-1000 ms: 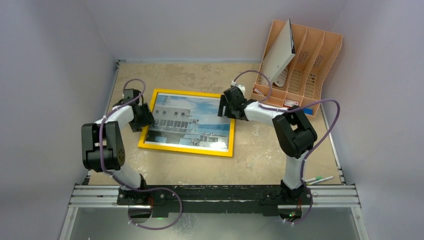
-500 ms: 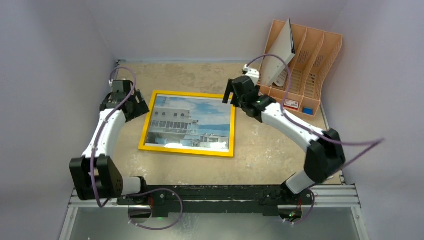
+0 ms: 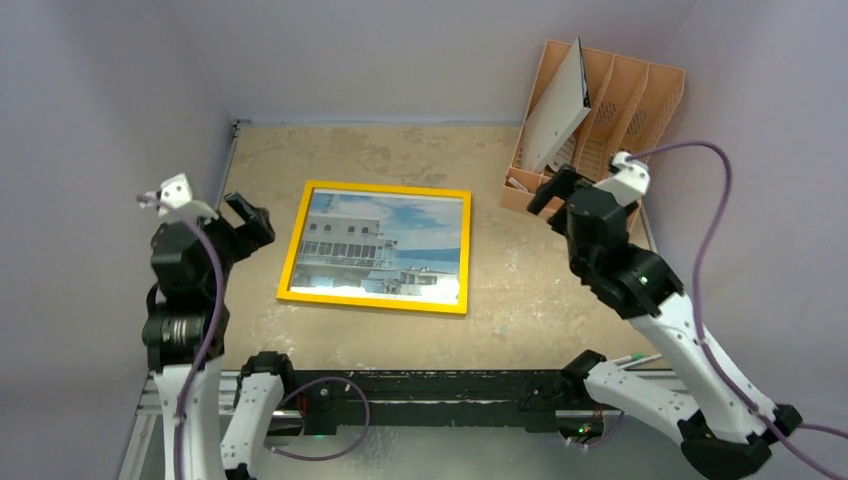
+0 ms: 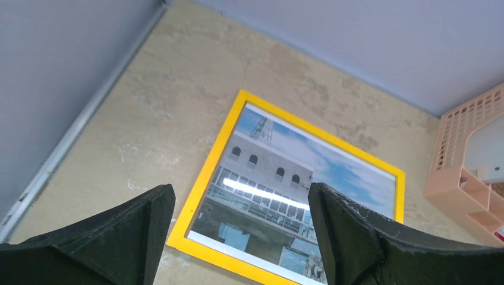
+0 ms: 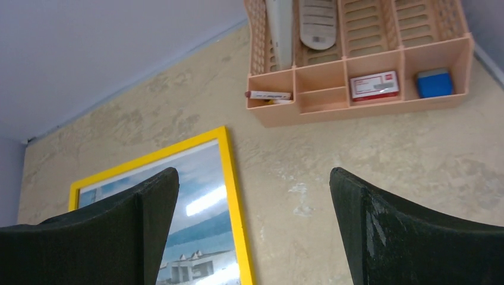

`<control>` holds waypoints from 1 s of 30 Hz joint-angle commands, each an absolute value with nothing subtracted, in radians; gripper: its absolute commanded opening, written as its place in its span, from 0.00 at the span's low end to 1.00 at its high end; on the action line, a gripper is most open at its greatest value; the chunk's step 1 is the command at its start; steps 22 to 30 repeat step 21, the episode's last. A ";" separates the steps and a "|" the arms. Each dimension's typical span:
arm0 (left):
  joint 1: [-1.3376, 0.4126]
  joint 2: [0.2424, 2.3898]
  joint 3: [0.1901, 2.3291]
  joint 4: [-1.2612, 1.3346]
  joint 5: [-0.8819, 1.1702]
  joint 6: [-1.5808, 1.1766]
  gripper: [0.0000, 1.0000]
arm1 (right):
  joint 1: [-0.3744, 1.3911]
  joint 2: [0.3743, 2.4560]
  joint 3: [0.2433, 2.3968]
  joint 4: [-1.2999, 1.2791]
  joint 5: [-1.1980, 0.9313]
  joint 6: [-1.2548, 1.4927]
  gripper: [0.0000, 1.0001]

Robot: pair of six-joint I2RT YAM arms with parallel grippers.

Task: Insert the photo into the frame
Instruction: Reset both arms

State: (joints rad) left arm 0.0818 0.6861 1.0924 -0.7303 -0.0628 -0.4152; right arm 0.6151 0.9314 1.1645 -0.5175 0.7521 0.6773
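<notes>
The yellow frame (image 3: 292, 243) lies flat, front up, in the middle of the table. The photo (image 3: 385, 245) of a white building under blue sky sits inside it, behind glare. Both also show in the left wrist view, the frame (image 4: 205, 176) and the photo (image 4: 279, 184), and in the right wrist view, the frame (image 5: 233, 184) and the photo (image 5: 196, 231). My left gripper (image 3: 248, 216) is open and empty, raised above the table left of the frame. My right gripper (image 3: 553, 187) is open and empty, raised to the right of the frame.
A peach desk organiser (image 3: 640, 120) stands at the back right, holding a white folder (image 3: 557, 105), a pen, a small red-and-white box (image 5: 372, 85) and a blue block (image 5: 433, 82). Two pens (image 3: 636, 359) lie near the front right rail. Grey walls enclose the table.
Both arms have pulled back and risen away from the frame, the left to the left, the right toward the organiser. The frame with the photo has stayed put.
</notes>
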 commanded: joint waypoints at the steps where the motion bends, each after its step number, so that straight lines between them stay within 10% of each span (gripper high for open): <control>1: 0.078 0.539 1.168 -0.819 -0.173 -0.393 0.88 | 0.615 0.802 1.193 -0.724 0.908 0.737 0.99; 30: 0.080 0.505 1.493 -1.181 -0.317 -0.414 0.95 | 0.615 0.674 1.329 -0.944 0.907 0.836 0.99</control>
